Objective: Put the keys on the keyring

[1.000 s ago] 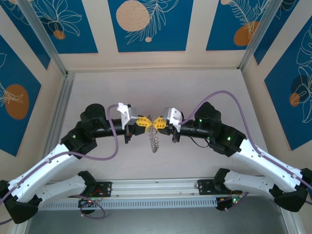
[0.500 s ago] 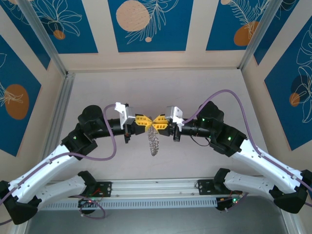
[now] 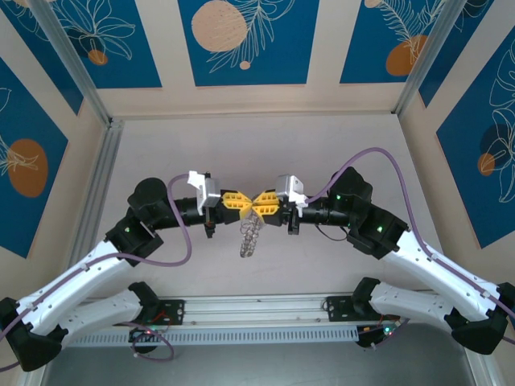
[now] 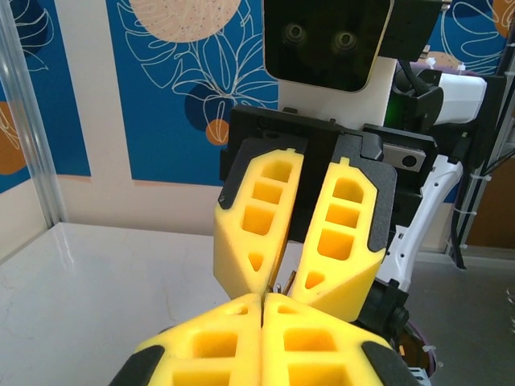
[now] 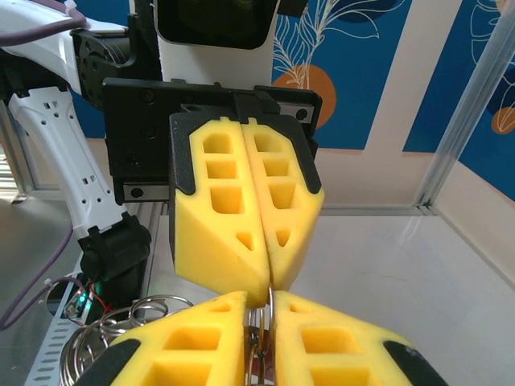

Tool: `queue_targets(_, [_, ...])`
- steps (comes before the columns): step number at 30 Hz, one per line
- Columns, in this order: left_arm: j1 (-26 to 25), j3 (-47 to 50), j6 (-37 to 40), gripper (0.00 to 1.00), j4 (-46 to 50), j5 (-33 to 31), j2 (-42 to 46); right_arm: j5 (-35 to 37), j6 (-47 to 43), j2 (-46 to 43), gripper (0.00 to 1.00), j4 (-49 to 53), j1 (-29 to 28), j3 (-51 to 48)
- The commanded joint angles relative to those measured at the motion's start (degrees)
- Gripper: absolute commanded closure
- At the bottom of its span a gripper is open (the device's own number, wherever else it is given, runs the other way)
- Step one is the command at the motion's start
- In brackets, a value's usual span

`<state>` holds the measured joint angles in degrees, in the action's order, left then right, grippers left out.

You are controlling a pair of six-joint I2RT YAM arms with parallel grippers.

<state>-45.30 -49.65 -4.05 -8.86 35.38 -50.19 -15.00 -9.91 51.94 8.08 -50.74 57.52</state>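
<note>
My two grippers meet tip to tip above the middle of the table. The left gripper [image 3: 253,205] is shut, its yellow fingers pressed together on the top edge of the keyring [image 3: 249,236]. The keyring hangs below the tips and slants down to the left. In the right wrist view the right gripper [image 5: 269,304] stands slightly open, and the ring's wires [image 5: 271,326] run up through the narrow gap to the left gripper [image 5: 268,283]. Silver loops [image 5: 96,334] fan out beside it. The keys are hidden.
A pale tabletop [image 3: 322,145] lies under both arms. An aluminium rail [image 3: 257,310] runs along the near edge and frame posts [image 3: 96,173] stand at the sides. Purple cables [image 3: 378,157] arch over both arms.
The right gripper's fingers have parted a little around the ring. Both grippers have risen slightly. The hanging keyring has swung to slant down-left.
</note>
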Motion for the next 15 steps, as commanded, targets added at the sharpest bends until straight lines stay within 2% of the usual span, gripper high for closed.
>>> queue_targets(1, [0.12, 0.34, -1.39, 1.0, -7.48, -0.06, 1.54, -3.76, 1.18, -0.62, 0.82, 0.63, 0.06, -0.92])
queue_targets(7, [0.17, 0.08, -0.81, 1.0, -6.6, 0.41, 1.94, -3.2, 2.67, -0.6, 0.8, -0.19, 1.33, -1.17])
queue_targets(15, [0.29, 1.72, -3.4, 1.0, -12.14, 2.24, 1.89, -4.73, 4.48, -0.54, 0.91, -2.43, 2.99, -2.04])
